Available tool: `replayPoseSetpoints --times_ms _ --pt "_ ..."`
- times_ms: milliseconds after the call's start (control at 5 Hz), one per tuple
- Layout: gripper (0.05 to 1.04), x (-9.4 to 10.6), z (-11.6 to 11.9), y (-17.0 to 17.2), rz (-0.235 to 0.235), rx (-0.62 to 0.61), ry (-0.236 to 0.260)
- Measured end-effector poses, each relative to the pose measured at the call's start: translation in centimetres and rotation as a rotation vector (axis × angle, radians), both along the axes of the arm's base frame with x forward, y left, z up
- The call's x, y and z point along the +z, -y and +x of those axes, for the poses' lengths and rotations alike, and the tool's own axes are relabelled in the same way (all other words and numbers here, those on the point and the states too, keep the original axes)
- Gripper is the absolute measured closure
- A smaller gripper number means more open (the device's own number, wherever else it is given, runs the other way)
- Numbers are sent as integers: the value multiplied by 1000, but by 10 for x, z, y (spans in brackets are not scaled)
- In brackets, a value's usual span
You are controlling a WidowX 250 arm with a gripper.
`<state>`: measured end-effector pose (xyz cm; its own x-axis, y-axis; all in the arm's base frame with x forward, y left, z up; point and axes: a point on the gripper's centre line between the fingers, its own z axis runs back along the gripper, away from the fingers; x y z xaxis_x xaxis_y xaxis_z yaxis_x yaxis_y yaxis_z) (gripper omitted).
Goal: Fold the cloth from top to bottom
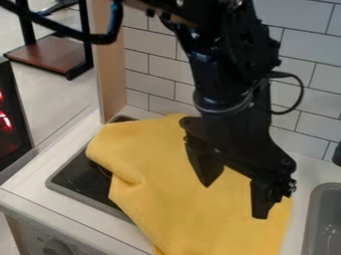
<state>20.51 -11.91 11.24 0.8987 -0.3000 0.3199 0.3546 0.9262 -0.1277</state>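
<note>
Yellow cloth [193, 214] lies rumpled across counter [67, 204] & stove [80, 179], spread prob. so it can be doubled over. Gripper [234, 201] hangs over its middle w/ fingers wide apart, likely to pinch fabric b/w them; far edge, near tiled wall [156, 89], prob. must come fwd.

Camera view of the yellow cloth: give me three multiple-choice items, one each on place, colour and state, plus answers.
1. What does the cloth partly cover?
A) The floor
B) The dark stove top
C) The sink

2. What colour is the cloth?
A) Yellow
B) Blue
C) Green

3. How is the gripper?
A) Closed on a cup
B) Shut and empty
C) Open

1: B, the cloth lies across part of the dark surface.
2: A, its fabric is plainly yellow.
3: C, its two fingers stand wide apart.
</note>
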Motion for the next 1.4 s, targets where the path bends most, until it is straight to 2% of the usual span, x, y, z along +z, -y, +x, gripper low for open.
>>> replayPoseSetpoints --times_ms 200,400,600,800,1000,1200,1400 --pt "83 -4 -3 0 3 -3 -17" --pt "83 -8 0 -6 -16 19 -43" --pt "83 -4 7 -31 -14 115 -48" --pt "83 3 17 -70 11 261 -23" --pt "83 4 30 -104 15 379 -18" --pt "84 -6 50 -145 -3 520 -42" --pt "83 -22 77 -179 -63 544 -102"
